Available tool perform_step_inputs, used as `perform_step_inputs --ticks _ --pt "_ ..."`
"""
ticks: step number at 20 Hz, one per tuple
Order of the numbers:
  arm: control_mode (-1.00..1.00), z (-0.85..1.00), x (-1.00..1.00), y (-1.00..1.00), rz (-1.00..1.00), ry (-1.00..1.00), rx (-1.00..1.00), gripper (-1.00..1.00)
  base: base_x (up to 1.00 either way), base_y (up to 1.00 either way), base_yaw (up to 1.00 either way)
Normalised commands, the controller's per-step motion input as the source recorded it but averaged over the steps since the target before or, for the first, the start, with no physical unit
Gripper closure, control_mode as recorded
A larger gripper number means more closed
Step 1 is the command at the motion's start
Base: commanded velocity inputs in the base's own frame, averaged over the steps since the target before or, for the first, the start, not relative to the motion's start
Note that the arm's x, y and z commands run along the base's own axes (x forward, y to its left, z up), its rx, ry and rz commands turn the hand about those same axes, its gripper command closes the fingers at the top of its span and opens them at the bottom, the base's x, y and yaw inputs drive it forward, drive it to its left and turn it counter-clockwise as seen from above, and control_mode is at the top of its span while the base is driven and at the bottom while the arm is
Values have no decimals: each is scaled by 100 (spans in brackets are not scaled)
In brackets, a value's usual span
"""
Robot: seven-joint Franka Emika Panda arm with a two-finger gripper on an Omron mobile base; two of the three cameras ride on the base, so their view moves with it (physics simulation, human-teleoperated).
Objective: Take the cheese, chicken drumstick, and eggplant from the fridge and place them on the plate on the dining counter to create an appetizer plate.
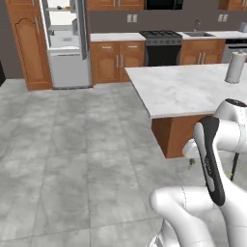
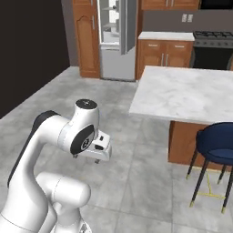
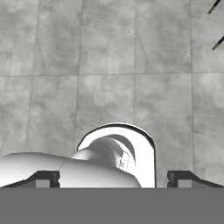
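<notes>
Grey tiled floor [image 1: 72, 159] between open fridge [image 1: 67, 43] and dining counter [image 1: 188, 87].

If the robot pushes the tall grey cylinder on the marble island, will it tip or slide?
The grey cylinder stands upright and looks tall for its base, so a high push would probably tip it; once down, it would likely roll. The marble island top looks smooth, so a low push may slide it. Its weight cannot be judged.

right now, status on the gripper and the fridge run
Gripper open, empty, pointing at the floor. Fridge far across the room, door open. Dining counter to the right; route over bare tile.
</notes>
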Motion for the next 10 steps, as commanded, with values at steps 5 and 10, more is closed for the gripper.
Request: perform_step_inputs --ticks 5,10 --pt "100 0 0 0 0 0 0 -100 22 100 0" --pt "100 0 0 0 0 0 0 -100 47 100 1"
